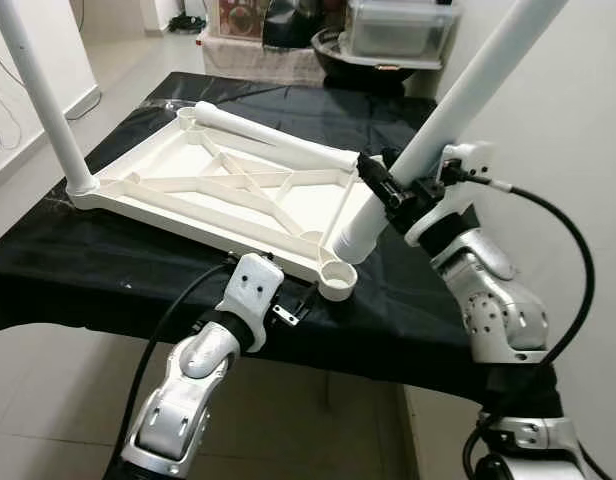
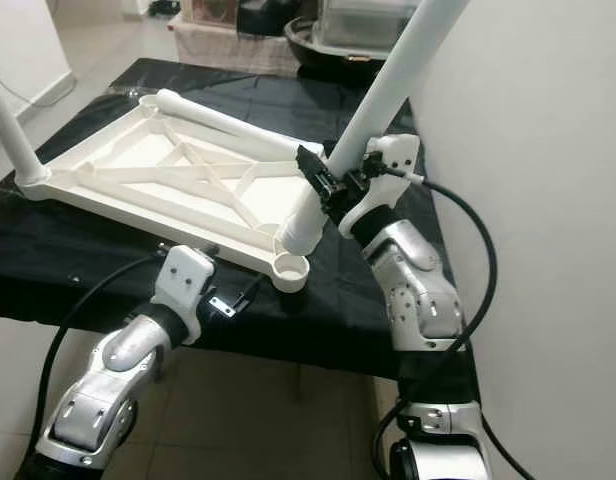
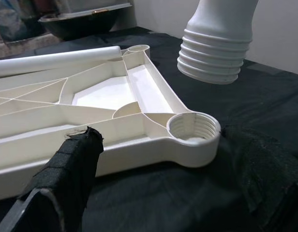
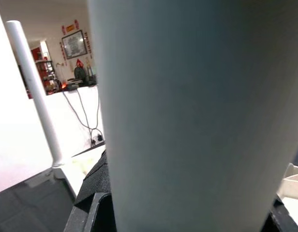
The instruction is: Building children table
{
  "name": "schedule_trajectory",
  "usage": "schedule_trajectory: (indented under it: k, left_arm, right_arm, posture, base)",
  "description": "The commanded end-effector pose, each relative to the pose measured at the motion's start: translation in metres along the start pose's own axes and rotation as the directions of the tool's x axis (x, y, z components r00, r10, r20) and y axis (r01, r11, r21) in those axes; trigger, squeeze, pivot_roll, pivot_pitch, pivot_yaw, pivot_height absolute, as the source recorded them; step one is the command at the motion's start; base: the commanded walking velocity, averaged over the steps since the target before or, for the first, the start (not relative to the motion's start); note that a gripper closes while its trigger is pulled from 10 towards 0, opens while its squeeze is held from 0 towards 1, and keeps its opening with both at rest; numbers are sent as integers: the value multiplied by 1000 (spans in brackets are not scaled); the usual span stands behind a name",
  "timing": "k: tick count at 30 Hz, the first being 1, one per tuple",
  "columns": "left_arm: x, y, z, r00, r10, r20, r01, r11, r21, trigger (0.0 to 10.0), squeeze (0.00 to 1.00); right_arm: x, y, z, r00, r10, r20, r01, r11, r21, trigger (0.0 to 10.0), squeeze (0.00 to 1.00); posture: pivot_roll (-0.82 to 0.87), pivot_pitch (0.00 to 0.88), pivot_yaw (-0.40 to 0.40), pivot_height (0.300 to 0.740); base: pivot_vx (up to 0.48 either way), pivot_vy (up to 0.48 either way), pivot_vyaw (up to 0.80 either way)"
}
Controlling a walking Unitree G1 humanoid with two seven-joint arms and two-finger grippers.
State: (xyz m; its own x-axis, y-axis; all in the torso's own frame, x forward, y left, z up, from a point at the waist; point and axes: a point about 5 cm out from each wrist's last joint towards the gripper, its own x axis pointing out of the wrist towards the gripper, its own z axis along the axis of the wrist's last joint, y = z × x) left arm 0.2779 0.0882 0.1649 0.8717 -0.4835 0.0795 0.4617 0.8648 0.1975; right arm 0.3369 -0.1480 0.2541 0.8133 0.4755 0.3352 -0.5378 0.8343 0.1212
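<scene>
The white table top (image 1: 228, 185) lies upside down on the black-covered table (image 1: 88, 265). One white leg (image 1: 43, 100) stands upright in its near left corner. A second leg (image 1: 273, 142) lies loose across the far side. My right gripper (image 1: 398, 190) is shut on a third leg (image 1: 458, 100), held tilted. Its threaded end (image 3: 216, 53) hangs just above the empty threaded socket (image 3: 193, 128) at the near right corner. My left gripper (image 1: 298, 305) is open, low at the table's front edge, just in front of that socket, holding nothing.
A white wall (image 1: 568, 100) runs close along the right side of the table. Behind the table stand a clear plastic box (image 1: 398, 30) and a dark basin (image 1: 338, 50). Tiled floor (image 1: 48, 400) lies in front and to the left.
</scene>
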Motion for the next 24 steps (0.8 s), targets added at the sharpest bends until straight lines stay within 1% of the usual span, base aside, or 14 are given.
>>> schedule_trajectory:
  k: [1, 4, 6, 9, 10, 12, 13, 14, 17, 22, 23, 24]
  left_arm:
    - [-2, -7, -2, 1000, -23, -10, 22, 999, -30, 10000, 0]
    - [-5, -15, 2, 999, -44, 0, 44, 998, -55, 10000, 0]
    - [-5, -16, 2, 999, -49, 4, 49, 997, -62, 10000, 0]
    - [-8, -21, 6, 998, -66, 16, 67, 994, -81, 10000, 0]
    - [-11, -23, 9, 997, -73, 23, 74, 993, -87, 10000, 0]
    - [-13, -25, 11, 997, -77, 28, 79, 993, -90, 10000, 0]
    - [-15, -27, 14, 996, -82, 31, 85, 992, -94, 10000, 0]
    - [-15, -27, 14, 996, -82, 31, 85, 992, -94, 10000, 0]
    - [-18, -30, 16, 995, -93, 29, 96, 990, -100, 10000, 0]
    - [-19, -30, 17, 995, -97, 27, 99, 990, -97, 10000, 0]
    - [-21, -30, 18, 995, -98, 25, 100, 990, -95, 10000, 0]
    - [-21, -30, 18, 995, -98, 25, 100, 990, -95, 10000, 0]
  right_arm:
    - [0, -7, -5, 999, -12, -40, 11, 1000, -16, 10000, 0]
    - [6, -12, -9, 998, -20, -66, 18, 999, -30, 10000, 0]
    - [7, -13, -9, 997, -21, -69, 19, 999, -30, 10000, 0]
    - [13, -15, -11, 997, -6, -83, 4, 1000, -28, 10000, 0]
    - [16, -16, -10, 996, 4, -86, -6, 1000, -26, 10000, 0]
    - [18, -16, -9, 996, 10, -87, -12, 1000, -25, 10000, 0]
    - [21, -17, -6, 996, 17, -83, -19, 999, -26, 10000, 0]
    - [21, -17, -6, 996, 17, -83, -19, 999, -26, 10000, 0]
    - [30, -22, 2, 997, 28, -68, -30, 999, -26, 10000, 0]
    - [32, -23, 4, 998, 33, -62, -35, 999, -25, 10000, 0]
    - [31, -20, 0, 995, 70, -73, -70, 998, -2, 10000, 0]
    - [31, -20, 0, 995, 70, -73, -70, 998, -2, 10000, 0]
  posture:
    - [67, 116, -91, 740]
    - [71, 131, -98, 740]
    - [71, 131, -98, 740]
    - [72, 156, -102, 740]
    - [69, 173, -106, 740]
    - [69, 173, -106, 740]
    - [70, 187, -109, 740]
    - [70, 187, -109, 740]
    - [78, 205, -112, 740]
    - [78, 209, -115, 740]
    - [83, 224, -115, 740]
    - [83, 224, -115, 740]
  base:
    - [0, 0, 0]
    - [0, 0, 0]
    - [0, 0, 0]
    - [0, 0, 0]
    - [0, 0, 0]
    - [0, 0, 0]
    - [0, 0, 0]
    - [0, 0, 0]
    - [0, 0, 0]
    - [0, 0, 0]
    - [0, 0, 0]
    - [0, 0, 0]
